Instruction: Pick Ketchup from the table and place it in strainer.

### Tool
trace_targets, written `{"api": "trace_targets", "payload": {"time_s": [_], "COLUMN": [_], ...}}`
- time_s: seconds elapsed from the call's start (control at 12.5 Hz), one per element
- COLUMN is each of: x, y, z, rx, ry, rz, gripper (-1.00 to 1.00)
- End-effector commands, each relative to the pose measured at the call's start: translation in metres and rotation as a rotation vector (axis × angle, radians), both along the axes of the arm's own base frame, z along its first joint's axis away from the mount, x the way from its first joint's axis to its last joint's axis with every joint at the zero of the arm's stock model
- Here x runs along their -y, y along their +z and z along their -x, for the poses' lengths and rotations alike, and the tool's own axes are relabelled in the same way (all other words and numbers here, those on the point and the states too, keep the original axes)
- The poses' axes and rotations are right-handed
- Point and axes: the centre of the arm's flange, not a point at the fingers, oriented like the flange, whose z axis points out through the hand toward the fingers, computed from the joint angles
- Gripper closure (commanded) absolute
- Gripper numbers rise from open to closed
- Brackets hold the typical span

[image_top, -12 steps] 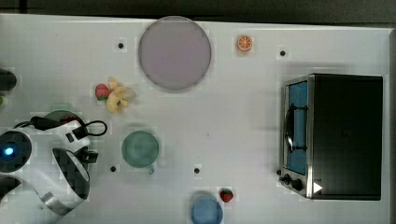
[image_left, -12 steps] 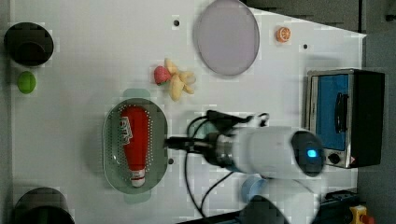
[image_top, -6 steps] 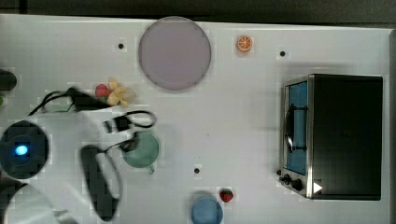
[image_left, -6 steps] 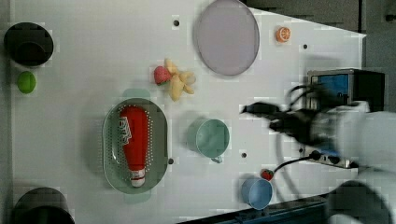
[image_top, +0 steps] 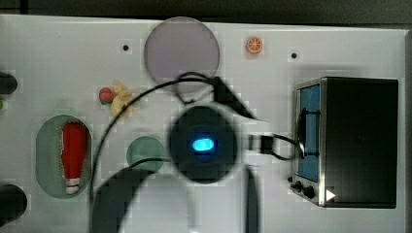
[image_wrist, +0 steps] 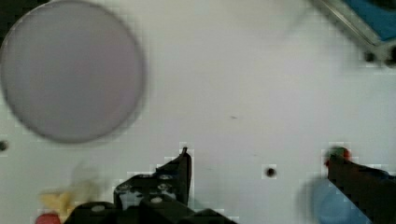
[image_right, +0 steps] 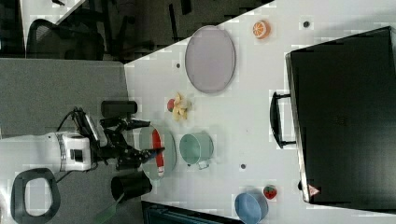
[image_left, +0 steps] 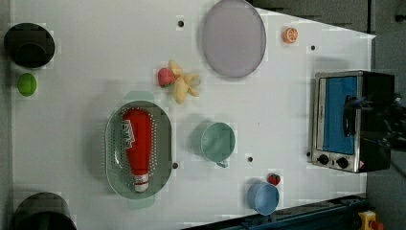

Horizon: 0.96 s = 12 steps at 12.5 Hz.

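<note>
1. The ketchup [image_left: 137, 143] lies lengthwise inside the strainer [image_left: 114, 143], white cap toward the left view's bottom, resting on the dotted floor.
2. The strainer sits at the left view's left, well apart from the green cup [image_left: 217, 141] on its right.
3. Judged from this, the placing step looks done; nothing calls for another grasp, only for the arm to clear away.
4. The gripper [image_wrist: 257, 177] is empty, its two fingers spread wide over bare table [image_wrist: 243, 84], with the grey-lilac plate [image_wrist: 70, 70] nearby.
5. In the top view the arm [image_top: 203, 144] hangs high over mid-table, between the cup and the toaster oven [image_top: 350, 141].
</note>
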Motion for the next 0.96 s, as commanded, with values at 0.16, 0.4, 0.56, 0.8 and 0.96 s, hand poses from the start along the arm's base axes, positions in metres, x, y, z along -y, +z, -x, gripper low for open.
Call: {"api": "trace_targets", "payload": {"time_s": [0.16,0.4,0.56,0.8,0.96], "x": [-0.007,-0.008,-0.003,-0.002,-0.006], "y": [0.057,0.078,0.080,0.081,0.081], "z": [0.006,0.009,0.008,0.009,0.009], "rx": [-0.011,-0.020,-0.013,-0.020,-0.023], "ry": [-0.051,-0.053,-0.054,-0.038,-0.034], "rz": [-0.036,-0.046,-0.051,-0.065,-0.095], "gripper": [-1.00,-1.00,-1.00,-1.00,-1.00]}}
